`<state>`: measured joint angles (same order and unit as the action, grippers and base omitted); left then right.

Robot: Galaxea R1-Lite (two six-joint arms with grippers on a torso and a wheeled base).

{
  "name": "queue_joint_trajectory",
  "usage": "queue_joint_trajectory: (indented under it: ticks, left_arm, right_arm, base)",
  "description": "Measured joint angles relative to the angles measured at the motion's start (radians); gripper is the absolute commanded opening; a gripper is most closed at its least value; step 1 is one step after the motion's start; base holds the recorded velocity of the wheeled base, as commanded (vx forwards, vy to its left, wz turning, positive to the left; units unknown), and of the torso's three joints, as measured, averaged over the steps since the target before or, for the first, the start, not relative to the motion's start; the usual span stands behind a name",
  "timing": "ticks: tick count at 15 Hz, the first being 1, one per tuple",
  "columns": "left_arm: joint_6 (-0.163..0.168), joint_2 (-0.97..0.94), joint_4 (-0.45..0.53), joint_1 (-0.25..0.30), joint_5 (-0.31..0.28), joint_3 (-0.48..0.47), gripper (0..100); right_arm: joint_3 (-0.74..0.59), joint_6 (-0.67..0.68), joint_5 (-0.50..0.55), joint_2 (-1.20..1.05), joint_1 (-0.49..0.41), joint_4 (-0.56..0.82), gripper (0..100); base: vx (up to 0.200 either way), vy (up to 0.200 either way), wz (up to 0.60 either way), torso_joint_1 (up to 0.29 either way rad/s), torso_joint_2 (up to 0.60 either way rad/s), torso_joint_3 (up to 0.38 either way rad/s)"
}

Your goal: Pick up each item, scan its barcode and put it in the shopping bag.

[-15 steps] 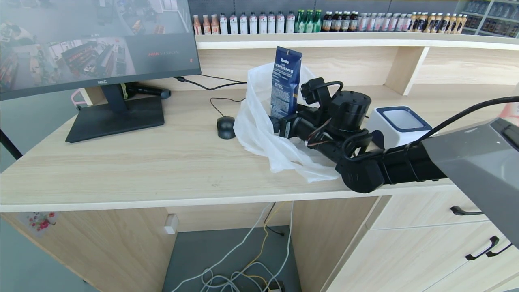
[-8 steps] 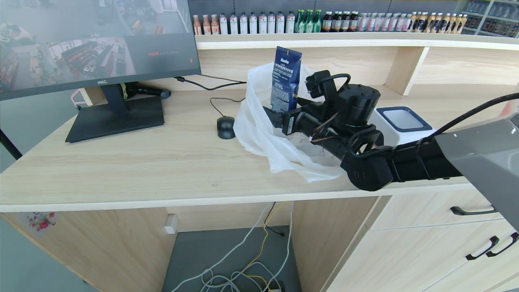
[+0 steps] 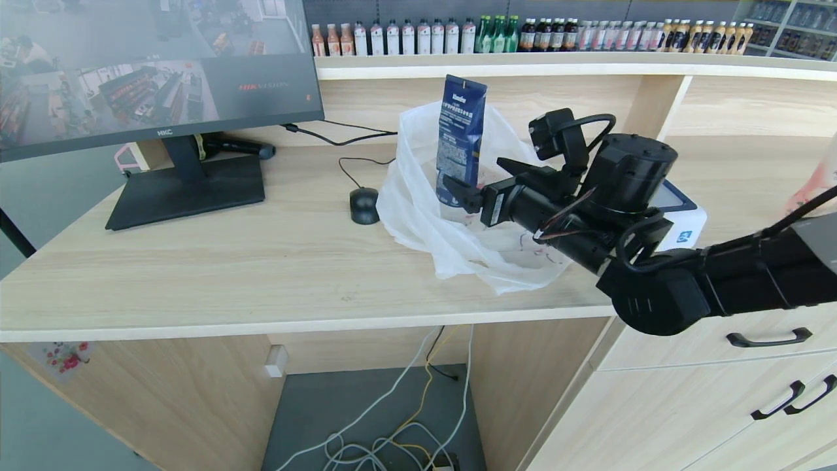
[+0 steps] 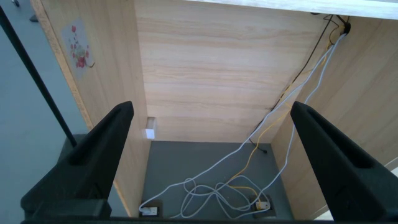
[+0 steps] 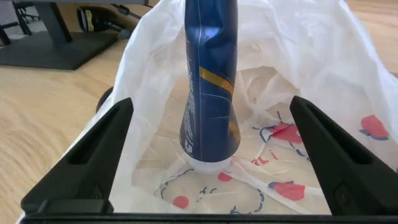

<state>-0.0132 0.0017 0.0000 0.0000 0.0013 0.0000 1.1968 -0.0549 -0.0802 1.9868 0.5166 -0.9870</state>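
Note:
A tall blue pouch (image 3: 461, 140) stands upright inside the white plastic shopping bag (image 3: 418, 203) on the wooden counter. My right gripper (image 3: 477, 180) hangs open just to the right of the pouch's lower part, holding nothing. In the right wrist view the blue pouch (image 5: 208, 87) rises from the floor of the bag (image 5: 311, 56), beyond the open right gripper (image 5: 211, 104). My left gripper (image 4: 211, 106) is open and empty below the counter, facing the wooden cabinet wall and loose cables (image 4: 236, 180) on the floor.
A white barcode scanner (image 3: 680, 222) sits right of the bag, partly behind my right arm. A black mouse (image 3: 364, 205) lies left of the bag, and a monitor (image 3: 157, 65) stands at the back left. Bottles (image 3: 523, 34) line the rear shelf.
My right arm has drawn back to the right and risen, leaving the bottom of the blue pouch. The pouch stays standing in the bag.

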Motion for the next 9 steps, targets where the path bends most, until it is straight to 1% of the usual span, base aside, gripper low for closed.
queue_joint_trajectory:
  ticks: [2, 6, 9]
  left_arm:
    - [0.0, 0.0, 0.0, 0.0, 0.0, 0.0, 100]
    - [0.0, 0.0, 0.0, 0.0, 0.0, 0.0, 100]
    - [0.0, 0.0, 0.0, 0.0, 0.0, 0.0, 100]
  right_arm:
    - [-0.086, -0.001, 0.005, -0.065, 0.0, -0.048, 100]
    - [-0.257, 0.0, 0.02, -0.199, 0.002, -0.087, 100]
    - [-0.407, 0.0, 0.038, -0.278, 0.007, -0.212, 100]
  base:
    - [0.0, 0.0, 0.0, 0.0, 0.0, 0.0]
    - [0.0, 0.0, 0.0, 0.0, 0.0, 0.0]
    - [0.0, 0.0, 0.0, 0.0, 0.0, 0.0]
